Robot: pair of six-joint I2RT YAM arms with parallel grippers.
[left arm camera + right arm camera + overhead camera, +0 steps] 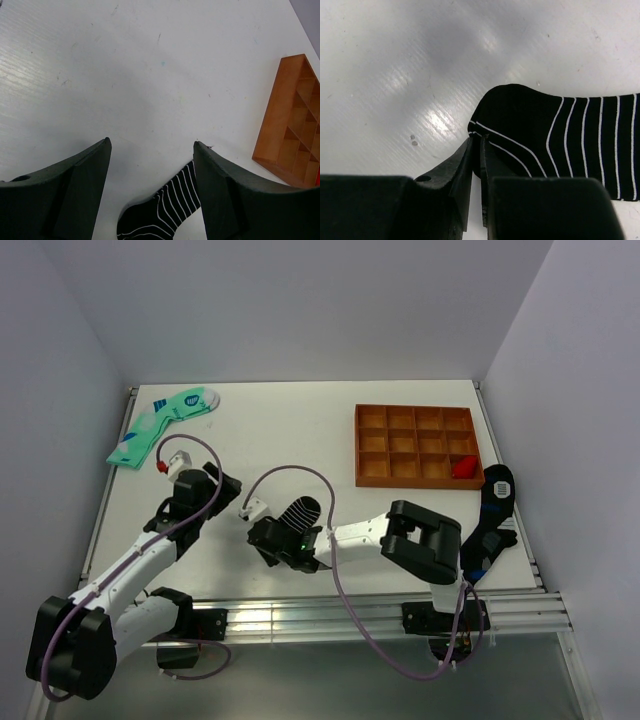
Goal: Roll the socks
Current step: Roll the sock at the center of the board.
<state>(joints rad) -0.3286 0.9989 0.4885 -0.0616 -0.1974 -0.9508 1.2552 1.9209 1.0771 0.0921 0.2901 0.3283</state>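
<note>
- The right tool (476, 142) has its jaws pressed together on the edge of a striped black sock (545, 130), which lies flat on the table (395, 60) near its front middle.
- The left tool (151, 142) has its jaws wide apart and holds nothing, just left of that sock.
- A second black sock (497, 490) lies at the table's right edge, beside the wooden tray (415, 445).

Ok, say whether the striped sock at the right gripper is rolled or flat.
Flat: the striped sock lies spread out, right gripper pinching its edge.
</note>
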